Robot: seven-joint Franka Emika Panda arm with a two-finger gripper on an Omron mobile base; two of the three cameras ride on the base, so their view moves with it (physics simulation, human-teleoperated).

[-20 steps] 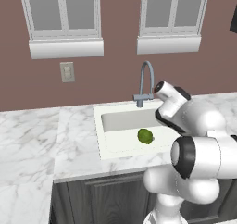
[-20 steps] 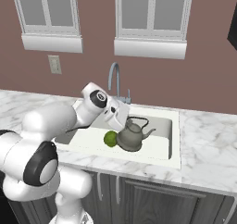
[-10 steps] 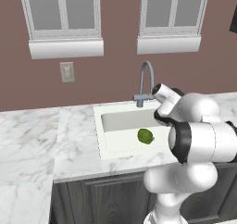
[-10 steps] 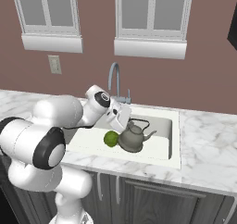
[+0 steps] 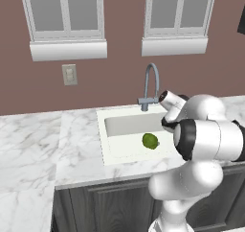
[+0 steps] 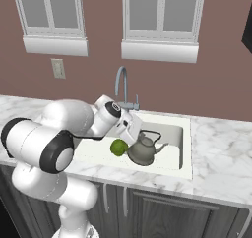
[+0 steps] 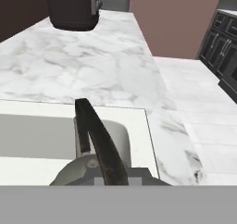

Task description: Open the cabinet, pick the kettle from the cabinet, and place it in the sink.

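Grey-green kettle (image 6: pixel 143 152) sits upright in the white sink (image 6: pixel 186 148), spout pointing right.

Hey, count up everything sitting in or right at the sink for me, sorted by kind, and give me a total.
Kettle: 1
Green round fruit: 1
Gooseneck tap: 1
Total: 3, all at the white sink.
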